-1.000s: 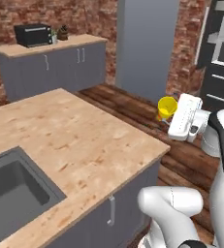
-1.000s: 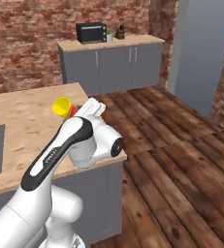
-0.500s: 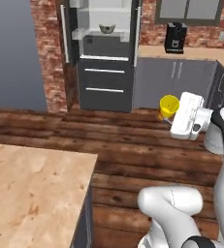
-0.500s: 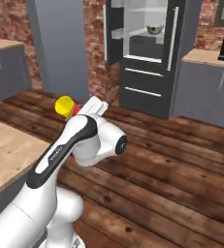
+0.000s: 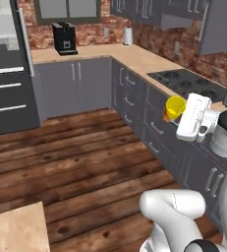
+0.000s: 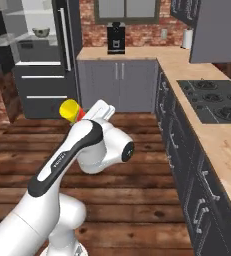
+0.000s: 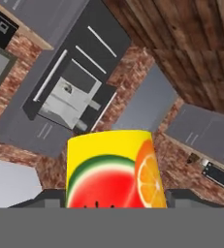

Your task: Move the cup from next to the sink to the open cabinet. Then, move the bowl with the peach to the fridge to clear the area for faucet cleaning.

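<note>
- Mid-right of the left base view: hand (image 5: 180,116) gripped the cup (image 5: 175,107), carried over the floor.
- Advice: keep the cup level in transit, clear the worktop (image 5: 149,63) edge, approach the cabinet shelf squarely.

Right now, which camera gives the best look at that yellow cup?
The hand view: the cup is close up, its watermelon and orange picture clear. The left base view shows it small beside the gripper; the right base view shows its yellow top and a bit of its red side.
</note>
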Tool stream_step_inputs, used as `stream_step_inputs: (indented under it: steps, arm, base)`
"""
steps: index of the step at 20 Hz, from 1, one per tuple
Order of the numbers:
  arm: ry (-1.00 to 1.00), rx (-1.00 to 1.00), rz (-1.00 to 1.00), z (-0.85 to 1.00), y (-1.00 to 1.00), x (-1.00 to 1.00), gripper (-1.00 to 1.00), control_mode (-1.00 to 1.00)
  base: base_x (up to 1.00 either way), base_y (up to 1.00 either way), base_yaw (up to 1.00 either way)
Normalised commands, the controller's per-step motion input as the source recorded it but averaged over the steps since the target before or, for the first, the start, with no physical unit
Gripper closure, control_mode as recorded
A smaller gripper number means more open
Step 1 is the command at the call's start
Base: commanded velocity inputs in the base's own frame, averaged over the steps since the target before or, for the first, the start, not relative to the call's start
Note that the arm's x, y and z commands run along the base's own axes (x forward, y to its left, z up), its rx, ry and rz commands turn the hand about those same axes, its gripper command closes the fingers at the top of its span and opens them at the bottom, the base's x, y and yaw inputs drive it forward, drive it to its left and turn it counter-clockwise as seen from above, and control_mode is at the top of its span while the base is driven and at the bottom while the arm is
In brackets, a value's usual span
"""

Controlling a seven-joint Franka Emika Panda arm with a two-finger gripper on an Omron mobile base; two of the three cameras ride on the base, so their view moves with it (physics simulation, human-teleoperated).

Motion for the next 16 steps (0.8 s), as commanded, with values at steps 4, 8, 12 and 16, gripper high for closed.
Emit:
stream_step_inputs:
  steps: [4, 8, 12, 16]
  arm:
    - [0.00, 0.00, 0.00, 0.00, 0.00, 0.00, 1.00, 1.00]
    - [0.00, 0.00, 0.00, 0.00, 0.00, 0.00, 1.00, 1.00]
    - [0.00, 0.00, 0.00, 0.00, 0.00, 0.00, 1.00, 1.00]
    - [0.00, 0.00, 0.00, 0.00, 0.00, 0.00, 1.00, 1.00]
  base:
    - [1.00, 0.09, -0.30]
    - [1.00, 0.26, -0.27]
    - [1.00, 0.12, -0.32]
    - [0.92, 0.00, -0.61]
